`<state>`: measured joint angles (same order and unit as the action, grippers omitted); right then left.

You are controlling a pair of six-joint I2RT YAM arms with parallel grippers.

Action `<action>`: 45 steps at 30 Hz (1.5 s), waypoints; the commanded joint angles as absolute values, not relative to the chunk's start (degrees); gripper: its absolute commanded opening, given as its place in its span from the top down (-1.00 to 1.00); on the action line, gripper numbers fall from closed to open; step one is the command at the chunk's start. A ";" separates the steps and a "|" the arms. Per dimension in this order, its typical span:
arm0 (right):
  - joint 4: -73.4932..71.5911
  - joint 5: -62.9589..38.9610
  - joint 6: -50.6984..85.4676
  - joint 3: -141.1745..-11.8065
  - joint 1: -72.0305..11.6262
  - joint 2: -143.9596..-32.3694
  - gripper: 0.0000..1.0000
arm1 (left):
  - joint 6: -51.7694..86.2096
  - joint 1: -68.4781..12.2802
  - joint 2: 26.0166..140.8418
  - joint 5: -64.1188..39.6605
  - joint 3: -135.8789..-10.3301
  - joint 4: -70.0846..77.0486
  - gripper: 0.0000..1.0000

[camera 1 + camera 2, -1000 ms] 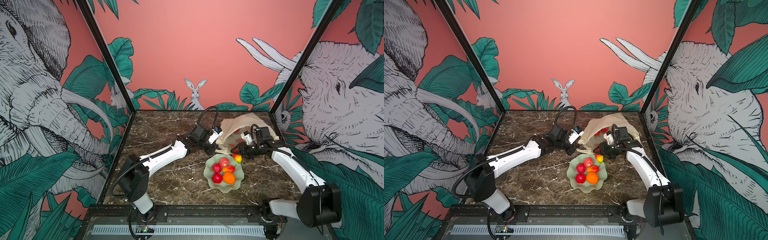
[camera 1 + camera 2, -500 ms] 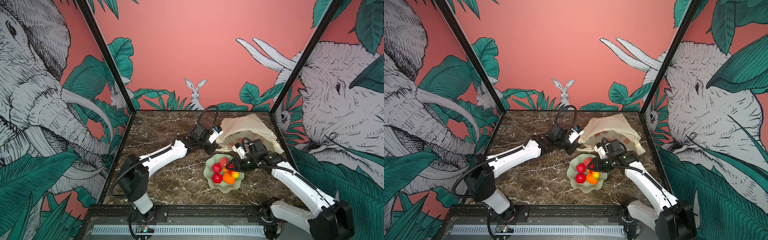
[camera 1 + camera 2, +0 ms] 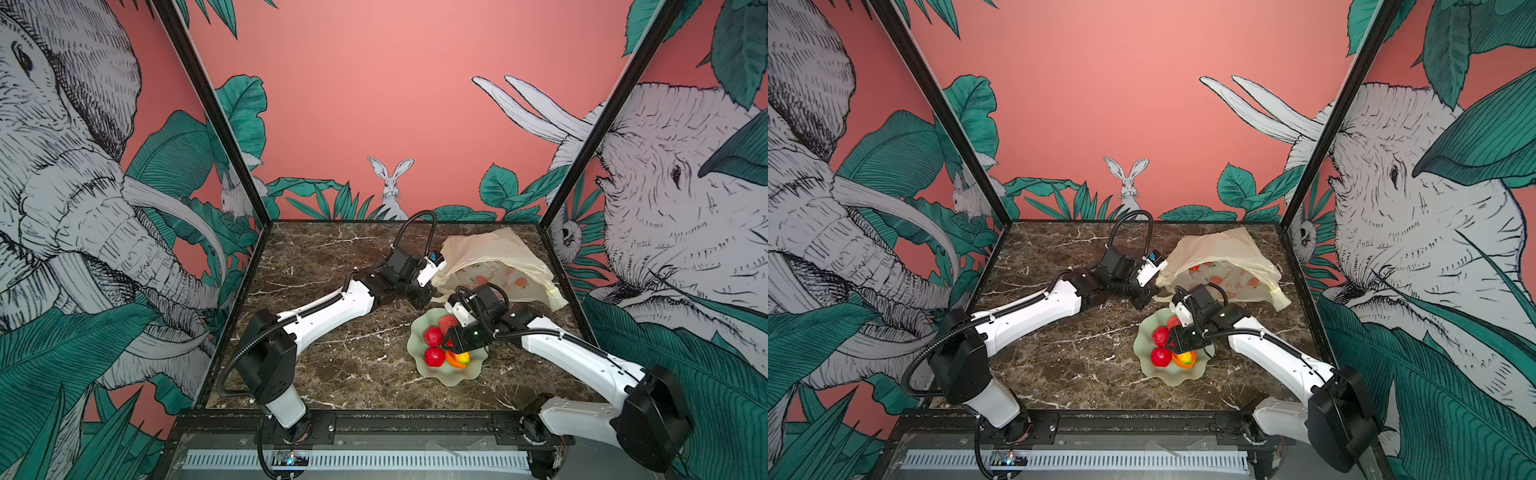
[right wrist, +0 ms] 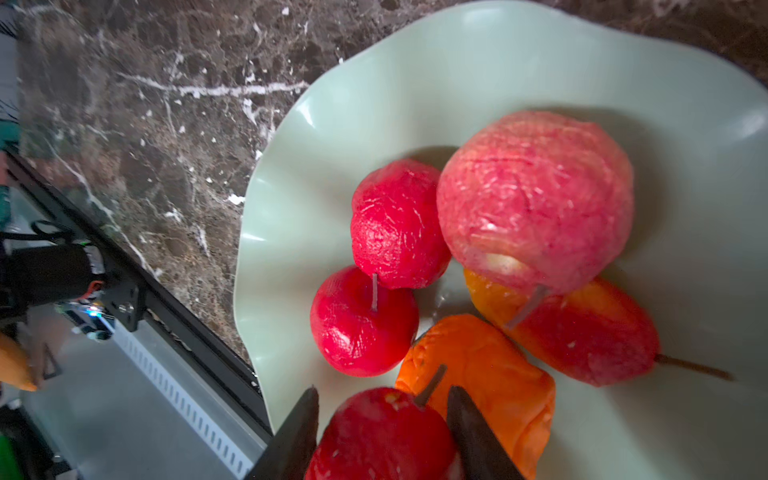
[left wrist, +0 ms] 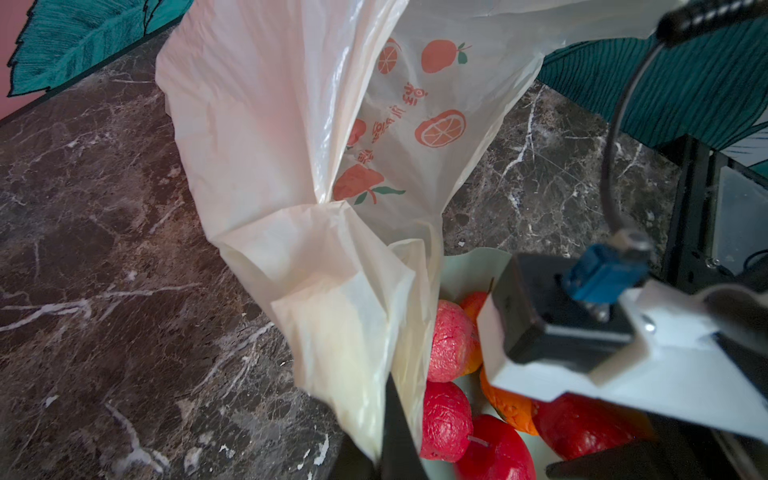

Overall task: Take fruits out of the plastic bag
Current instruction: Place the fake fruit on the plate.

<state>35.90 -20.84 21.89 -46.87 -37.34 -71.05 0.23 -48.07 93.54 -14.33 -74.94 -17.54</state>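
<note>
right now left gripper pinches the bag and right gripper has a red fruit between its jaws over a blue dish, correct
The dish is pale green, not blue; the right wrist view shows it; left gripper pinching the plastic bag and right gripper around the red fruit are correct.

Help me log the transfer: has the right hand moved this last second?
Yes. Gripping a fruit, the right hand went from the plastic bag toward the near edge; it is now over the green dish.
</note>
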 commanded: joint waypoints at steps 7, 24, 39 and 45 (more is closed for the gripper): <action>36.58 -15.23 20.18 -49.44 -41.06 -72.44 -0.30 | 0.18 -48.30 89.65 -15.03 -74.18 -18.55 1.00; 39.77 -9.36 21.40 -51.11 -41.23 -64.38 -0.26 | -0.14 -48.25 88.81 -15.85 -74.09 -18.37 1.00; 40.33 20.90 16.79 -53.84 -39.41 -52.89 0.21 | -3.64 -48.71 88.44 -22.88 -76.26 -21.86 1.00; 31.67 16.13 10.11 -53.66 -31.13 -60.26 0.24 | -4.92 -49.42 88.64 -23.64 -76.13 -22.67 1.00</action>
<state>37.63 16.43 14.79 -53.32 -33.93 -56.95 -3.49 -48.95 90.85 -22.04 -74.94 -21.06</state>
